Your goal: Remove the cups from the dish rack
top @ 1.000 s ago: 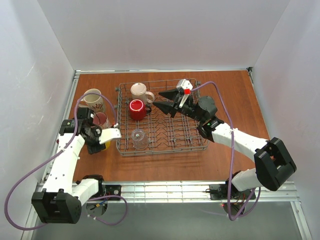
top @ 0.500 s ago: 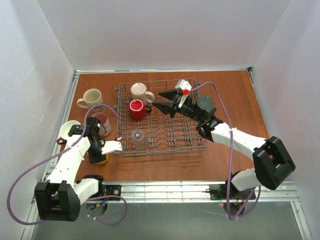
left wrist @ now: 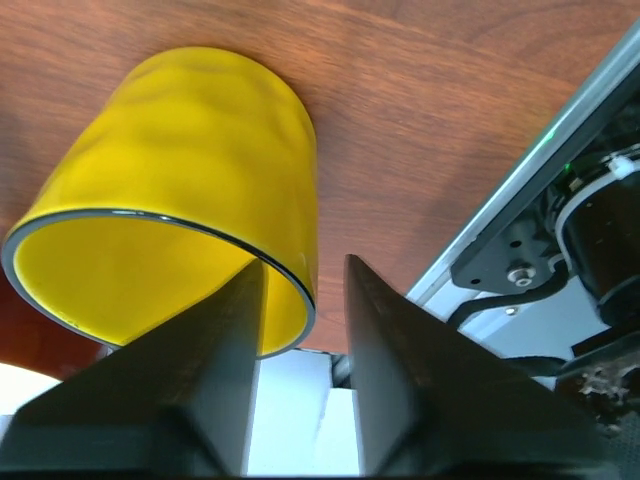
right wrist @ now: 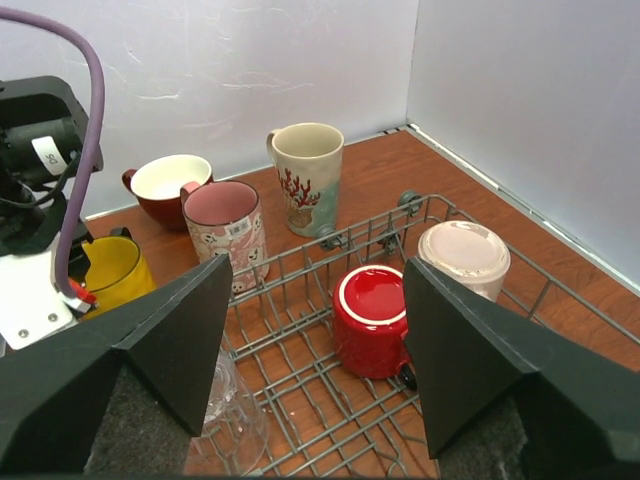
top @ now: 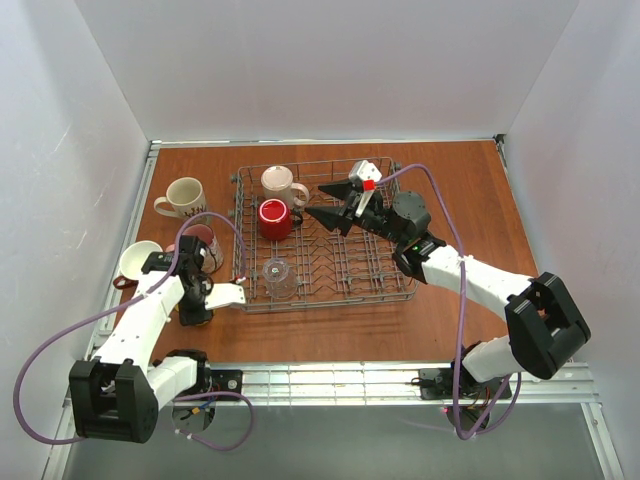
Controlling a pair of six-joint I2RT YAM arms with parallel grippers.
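**Dish rack with three cups inside and four set out to its left**

The dish rack (top: 345, 270) sits mid-table, and its wire sides are low all round. Three cups stand along its left side. A cream mug (top: 277, 181) is mouth down in the far-left corner, and a red mug (top: 273, 218) is mouth down just nearer than it. A clear glass (top: 279, 275) stands by the near-left corner.

The right gripper (top: 314, 199) hangs above the tines just right of the red mug. Its jaws are spread wide and hold nothing.

Four cups stand left of the rack. A beige mug (top: 185, 197) is off its far-left corner, and a pink mug (top: 203, 243) is just beside its left rim. A dark red mug (top: 138, 262) sits farther out, near the table's left edge. A yellow mug (right wrist: 118, 272) stands upright off the near-left corner, close to the pink mug.

The left gripper (left wrist: 305, 262) straddles the yellow mug's rim, with one finger inside and one outside. The jaws are slightly parted, and a gap shows on either side of the wall.

A wide band of table (top: 460, 190) runs along the rack's right side.
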